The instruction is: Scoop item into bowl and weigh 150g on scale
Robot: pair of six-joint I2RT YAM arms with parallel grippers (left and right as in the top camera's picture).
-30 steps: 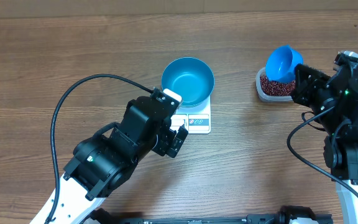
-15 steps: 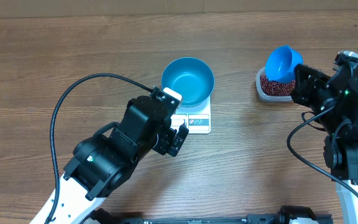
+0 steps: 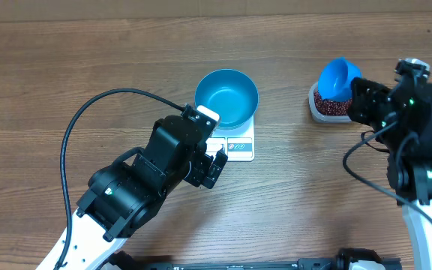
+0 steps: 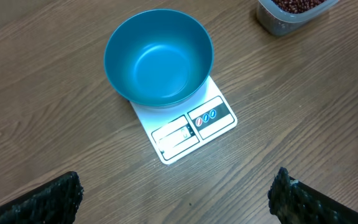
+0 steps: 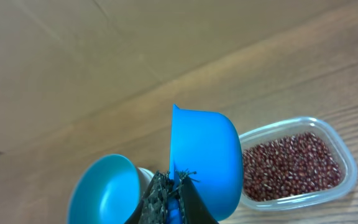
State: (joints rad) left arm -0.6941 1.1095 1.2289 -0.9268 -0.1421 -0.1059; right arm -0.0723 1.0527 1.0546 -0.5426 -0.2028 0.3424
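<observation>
With the right pincer (image 5: 169, 200) clamped on the scoop (image 5: 207, 155) over the beans (image 5: 291, 167) and the left pincer (image 4: 176, 199) spread apart, a tilted carry could spill them short of the bowl (image 4: 158, 59).

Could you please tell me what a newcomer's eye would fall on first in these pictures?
The bright-blue bowl, empty, sits on the white scale at the middle of the table. To the right, the right end effector is shut on a blue scoop raised beside a clear tub of red-brown beans. The left end effector hangs open near the scale.
</observation>
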